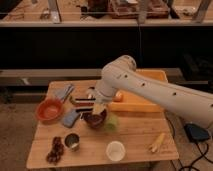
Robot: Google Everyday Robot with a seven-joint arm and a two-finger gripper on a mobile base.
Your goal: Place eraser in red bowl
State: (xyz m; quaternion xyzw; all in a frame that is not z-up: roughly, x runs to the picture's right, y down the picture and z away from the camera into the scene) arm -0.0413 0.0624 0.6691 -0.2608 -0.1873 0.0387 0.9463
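Observation:
The red bowl (pixel 49 110) stands at the left of the wooden table (pixel 135 137), orange-red with a paler inside. The eraser (pixel 80 100) appears to be the blue-grey pad between the bowls, just left of my arm. My gripper (pixel 99 108) hangs at the end of the white arm, over the far rim of the dark brown bowl (pixel 94 120) and just right of the eraser. The eraser lies on the table, apart from the red bowl.
The blue-grey pad (pixel 70 118) lies between the two bowls. A metal cup (pixel 73 142), a white cup (pixel 115 150), a dark brown cluster (pixel 55 149), a green item (pixel 111 122) and a yellow item (pixel 157 142) sit in front. An orange bin (pixel 142 97) is behind my arm.

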